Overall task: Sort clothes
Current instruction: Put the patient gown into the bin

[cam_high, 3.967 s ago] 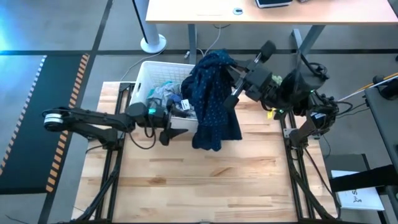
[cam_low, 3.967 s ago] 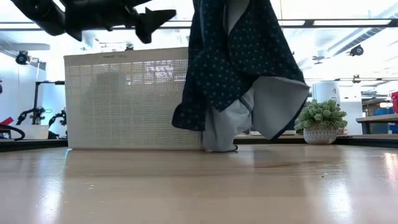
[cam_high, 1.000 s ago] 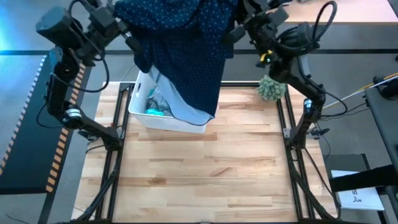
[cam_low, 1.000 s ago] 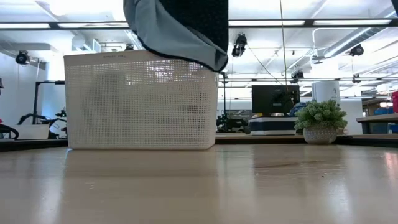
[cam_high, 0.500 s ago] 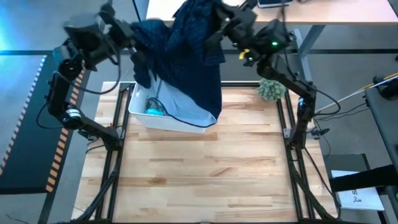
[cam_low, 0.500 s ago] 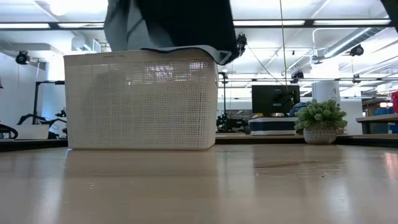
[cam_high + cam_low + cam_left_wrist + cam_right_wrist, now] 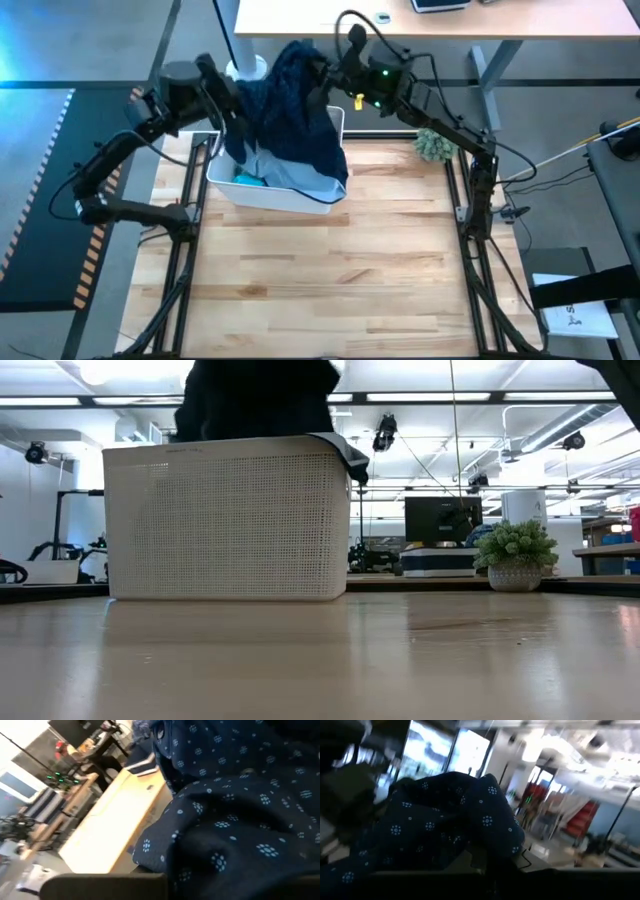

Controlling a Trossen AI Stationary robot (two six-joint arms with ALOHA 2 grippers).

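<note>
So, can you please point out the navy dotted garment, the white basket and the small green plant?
navy dotted garment (image 7: 296, 110), high view, middle of the hanging cloth.
white basket (image 7: 228, 520), low view, centre of the perforated front wall.
small green plant (image 7: 515, 546), low view, on the fuzzy leaves.

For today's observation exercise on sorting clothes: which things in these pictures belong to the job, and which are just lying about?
Belonging to the job:
- navy dotted garment, held up between the left gripper and the right gripper, both shut on it
- teal garment in the basket
- white basket holding the clothes

Just lying about:
- small green plant at the table's far right edge
- desk beyond the table
</note>
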